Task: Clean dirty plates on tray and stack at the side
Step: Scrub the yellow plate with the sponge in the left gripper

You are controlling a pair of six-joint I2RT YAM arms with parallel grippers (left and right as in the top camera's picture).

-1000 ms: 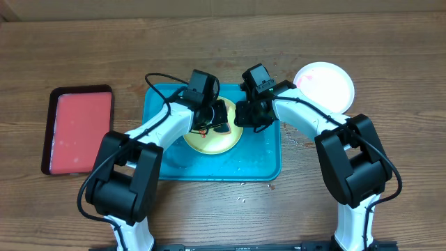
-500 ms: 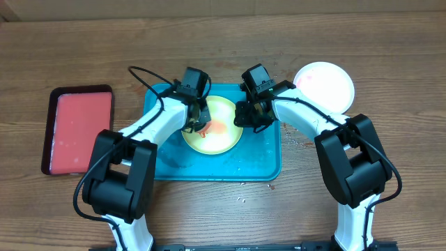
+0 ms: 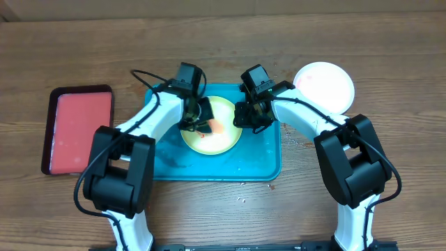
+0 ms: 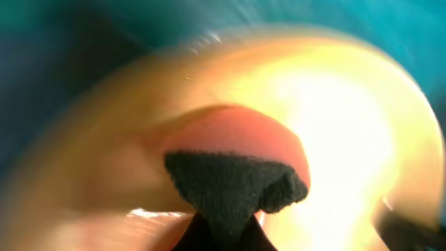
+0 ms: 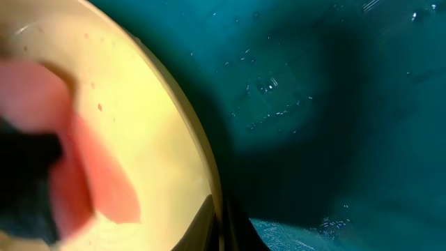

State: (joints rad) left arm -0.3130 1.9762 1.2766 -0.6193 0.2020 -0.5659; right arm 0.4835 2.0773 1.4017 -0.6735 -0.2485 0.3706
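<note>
A yellow-green plate [image 3: 221,137] with a red smear [image 3: 217,127] lies in the teal tray [image 3: 259,166]. My left gripper [image 3: 198,123] is shut on a dark sponge [image 4: 233,183] and presses it on the plate's left part, over the smear [image 4: 240,136]. My right gripper [image 3: 242,120] is shut on the plate's right rim [image 5: 205,174], one finger inside and one outside. A white plate [image 3: 324,85] with a faint pink tint lies on the table at the back right. The light blue plate is not in view.
A red tray with a dark rim [image 3: 77,129] lies on the table at the left. Crumbs lie on the wood in front of and right of the teal tray.
My left gripper has moved the sponge from the plate's middle to its left and back part, uncovering the red smear. The right gripper has kept its hold on the rim.
</note>
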